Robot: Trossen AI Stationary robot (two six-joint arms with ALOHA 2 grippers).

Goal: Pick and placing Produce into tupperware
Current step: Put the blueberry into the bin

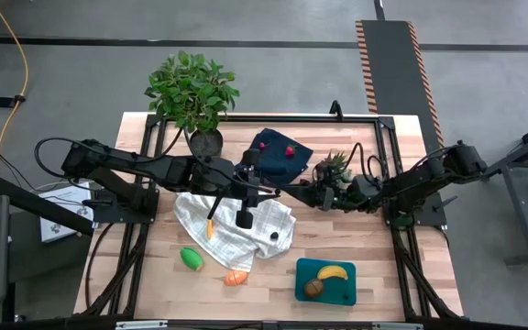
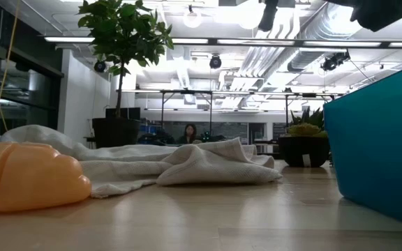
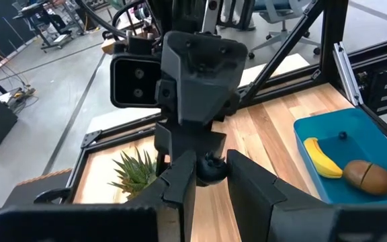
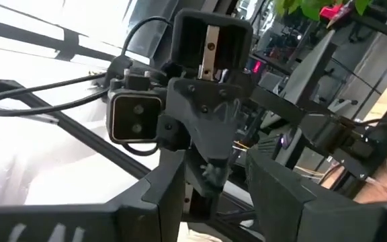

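Above the middle of the table my left gripper [image 1: 280, 189] and my right gripper [image 1: 306, 194] meet tip to tip. The left [image 3: 211, 176] is shut on a small dark round piece [image 3: 210, 168]. The right [image 4: 215, 168] is open, its fingers standing on either side of the left fingertips. The teal tupperware [image 1: 346, 291] at the near right holds a yellow banana [image 1: 332, 272], a brown round piece [image 1: 313, 288] and a small dark bit [image 3: 342, 134]. A green piece [image 1: 191, 258] and an orange piece [image 1: 236, 277] lie on the wood. Two red berries [image 1: 290, 150] sit on a navy cloth [image 1: 278, 160]. My left gripper pinches the small dark round piece [image 3: 210, 168] between its two fingertips [image 3: 183, 180]. The fingers reach nearly level toward the table's right side. The piece is lifted clear, high above the table.
A crumpled white cloth [image 1: 232, 229] lies under the grippers with an orange stick [image 1: 211, 229] and a small dark bit [image 1: 273, 236] on it. A small spiky plant [image 1: 333, 170] stands beside the right arm and a large leafy plant [image 1: 191, 92] at the far edge.
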